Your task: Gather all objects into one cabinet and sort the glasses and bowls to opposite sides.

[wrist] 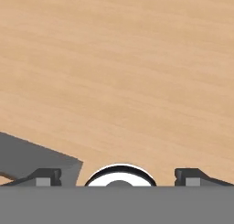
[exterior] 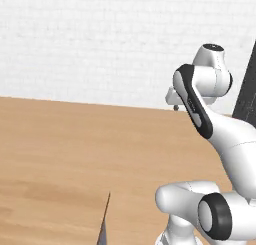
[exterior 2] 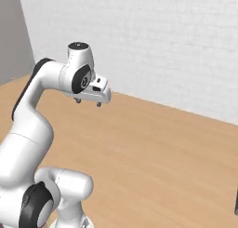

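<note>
My gripper (exterior 2: 88, 102) hangs in the air over a bare wooden floor (exterior 2: 153, 148), pointing down, with nothing between its fingers. In the hand view the two dark fingertips (wrist: 45, 176) stand far apart at the bottom, so the gripper (wrist: 119, 177) is open above plain wood (wrist: 119, 72). In the left base view the gripper (exterior: 176, 107) peeks out from behind the arm's upper link. The cabinet, the glasses, the bowls and the other objects are out of view.
A white brick wall (exterior: 100, 44) runs behind the floor. A dark panel (exterior: 247, 89) stands at the right edge and a grey panel (exterior 2: 11, 36) at the left. A dark grey slab (wrist: 32, 157) lies low left under the hand.
</note>
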You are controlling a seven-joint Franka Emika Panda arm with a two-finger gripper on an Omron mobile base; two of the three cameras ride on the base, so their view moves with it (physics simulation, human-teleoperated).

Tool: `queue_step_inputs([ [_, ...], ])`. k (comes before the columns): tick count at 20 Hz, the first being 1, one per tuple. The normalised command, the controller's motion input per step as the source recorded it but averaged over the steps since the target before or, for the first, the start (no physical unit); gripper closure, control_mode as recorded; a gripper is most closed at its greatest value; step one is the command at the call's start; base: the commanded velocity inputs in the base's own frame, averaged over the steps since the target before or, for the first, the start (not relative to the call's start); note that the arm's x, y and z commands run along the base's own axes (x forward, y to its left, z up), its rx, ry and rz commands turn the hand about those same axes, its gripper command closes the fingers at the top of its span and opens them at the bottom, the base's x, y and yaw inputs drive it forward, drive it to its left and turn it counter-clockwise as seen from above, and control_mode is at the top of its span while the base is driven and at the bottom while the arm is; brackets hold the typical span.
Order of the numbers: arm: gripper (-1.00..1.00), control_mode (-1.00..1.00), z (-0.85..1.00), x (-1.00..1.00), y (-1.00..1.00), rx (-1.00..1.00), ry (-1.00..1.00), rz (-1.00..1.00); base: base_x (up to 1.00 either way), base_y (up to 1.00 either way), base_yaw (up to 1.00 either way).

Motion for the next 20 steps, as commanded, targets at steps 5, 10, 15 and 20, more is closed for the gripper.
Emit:
queue_step_inputs([
  [5, -1.0, 1.0, 0.0, 0.0, 0.0, 0.0, 0.0, 0.0, 0.0, 0.0, 0.98],
  [10, -1.0, 1.0, 0.0, 0.0, 0.0, 0.0, 0.0, 0.0, 0.0, 0.0, 0.94],
  [15, -1.0, 1.0, 0.0, 0.0, 0.0, 0.0, 0.0, 0.0, 0.14, -0.02, 0.86],
  [20, -1.0, 1.0, 0.0, 0.0, 0.0, 0.0, 0.0, 0.0, 0.15, -0.1, 0.8],
])
